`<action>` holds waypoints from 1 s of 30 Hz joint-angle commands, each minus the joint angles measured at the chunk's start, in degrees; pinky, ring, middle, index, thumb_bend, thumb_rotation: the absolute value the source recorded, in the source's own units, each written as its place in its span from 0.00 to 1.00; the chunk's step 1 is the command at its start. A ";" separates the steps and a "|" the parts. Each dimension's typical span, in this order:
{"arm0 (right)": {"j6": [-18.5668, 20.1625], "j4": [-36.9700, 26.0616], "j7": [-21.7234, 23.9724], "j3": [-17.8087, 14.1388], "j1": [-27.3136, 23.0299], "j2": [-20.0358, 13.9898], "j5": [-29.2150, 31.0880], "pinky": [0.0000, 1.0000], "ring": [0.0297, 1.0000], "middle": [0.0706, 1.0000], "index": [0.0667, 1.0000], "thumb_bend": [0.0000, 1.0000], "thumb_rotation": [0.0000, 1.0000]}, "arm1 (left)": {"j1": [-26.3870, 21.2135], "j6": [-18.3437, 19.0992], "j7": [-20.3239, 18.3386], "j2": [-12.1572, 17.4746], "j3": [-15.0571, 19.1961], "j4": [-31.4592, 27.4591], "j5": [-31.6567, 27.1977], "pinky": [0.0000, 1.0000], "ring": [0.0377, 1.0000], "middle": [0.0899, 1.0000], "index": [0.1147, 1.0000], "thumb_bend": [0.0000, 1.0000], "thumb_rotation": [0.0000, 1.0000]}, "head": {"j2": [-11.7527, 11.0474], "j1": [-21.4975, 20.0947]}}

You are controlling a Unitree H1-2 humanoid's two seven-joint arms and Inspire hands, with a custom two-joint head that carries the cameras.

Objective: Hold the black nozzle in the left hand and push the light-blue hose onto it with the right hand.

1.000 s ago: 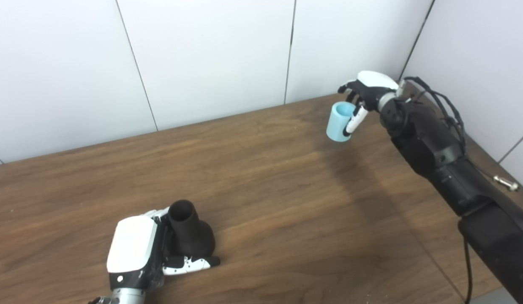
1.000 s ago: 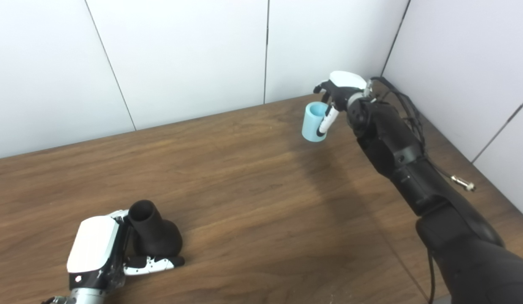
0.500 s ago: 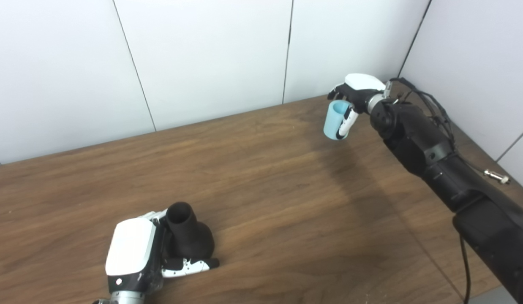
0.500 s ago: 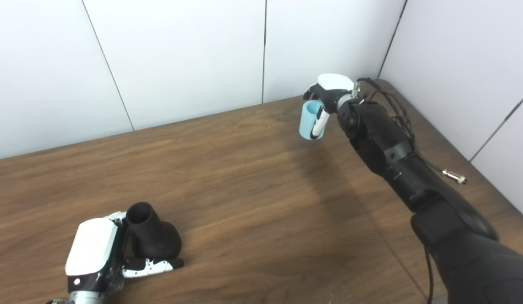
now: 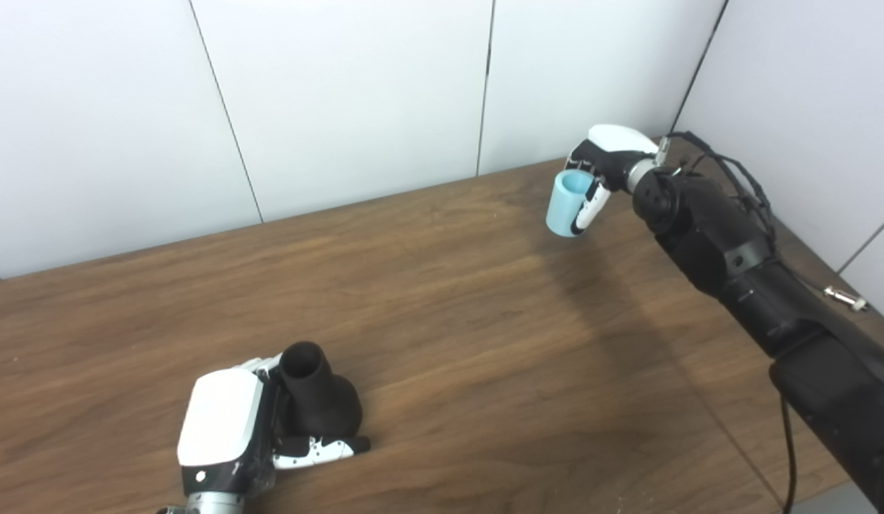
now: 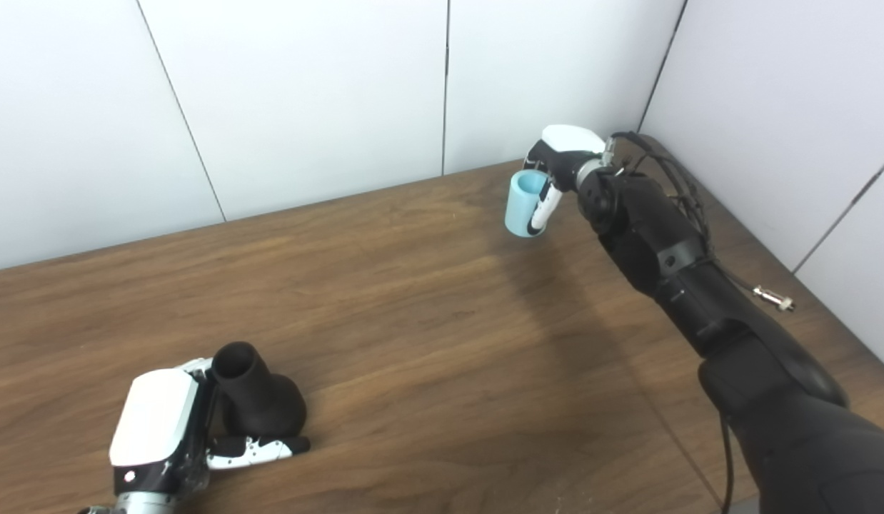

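The black nozzle (image 5: 318,393) stands on the wooden table (image 5: 442,321) at the near left, its narrow open neck pointing up. My left hand (image 5: 228,432) wraps it from the left, with the thumb laid across its flared base. Far off at the back right corner, the short light-blue hose (image 5: 567,203) stands upright with its open end up. My right hand (image 5: 608,158) is closed round it from behind and the right, thumb across its front. Whether the hose rests on the table or hangs just above it I cannot tell.
White wall panels close the table at the back and the right. A black cable (image 5: 735,171) loops along the right forearm, and a small metal plug (image 5: 845,298) lies by the right table edge. Bare wood stretches between the two hands.
The camera shifted a little. The right hand with the hose has drawn slightly left and its fingers have closed tighter round the hose. The left hand and nozzle have stayed in place.
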 commanded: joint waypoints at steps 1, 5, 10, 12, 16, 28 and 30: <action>0.02 -1.03 -2.67 -1.27 -2.10 -1.99 -0.73 0.50 0.45 0.47 0.44 0.53 0.00 | 2.19 0.26 -2.55 0.71 -0.74 0.65 -0.09 0.49 0.53 0.40 0.45 0.52 0.00 | 0.05 0.00; 0.30 -1.01 -3.22 -1.18 -2.25 -1.86 -0.70 0.51 0.46 0.49 0.41 0.52 0.00 | 2.25 -0.17 -1.95 0.66 -0.91 1.10 -0.07 0.50 0.53 0.39 0.45 0.52 0.00 | 0.15 0.06; 0.24 -2.03 -3.24 -1.00 -1.94 -1.89 -0.65 0.48 0.44 0.49 0.42 0.52 0.00 | 2.42 0.61 -2.49 0.19 -1.09 1.09 0.33 0.49 0.51 0.39 0.45 0.52 0.00 | 0.25 0.42; -0.08 -2.83 -3.53 -1.09 -1.47 -1.89 -0.59 0.45 0.42 0.48 0.44 0.52 0.00 | 2.46 0.67 -2.44 0.15 -1.20 1.13 0.64 0.49 0.52 0.40 0.45 0.52 0.00 | 0.28 1.02; -0.35 -4.77 -4.00 -1.65 -0.46 -1.94 -0.30 0.40 0.38 0.47 0.47 0.52 0.00 | 2.56 0.53 -2.16 0.08 -1.28 1.17 0.87 0.50 0.53 0.40 0.45 0.52 0.00 | 0.41 2.19; 1.04 -27.11 4.44 -2.75 3.81 -2.87 -0.67 0.40 0.38 0.47 0.47 0.52 0.00 | 3.19 1.71 -2.44 -1.75 -2.16 1.40 3.20 0.51 0.53 0.40 0.44 0.52 0.00 | 0.99 11.54; 1.25 -30.75 6.33 -2.27 4.04 -2.42 -1.14 0.41 0.38 0.47 0.47 0.52 0.00 | 3.24 2.09 -2.30 -2.35 -2.50 1.75 3.78 0.51 0.52 0.40 0.44 0.52 0.00 | 0.98 13.67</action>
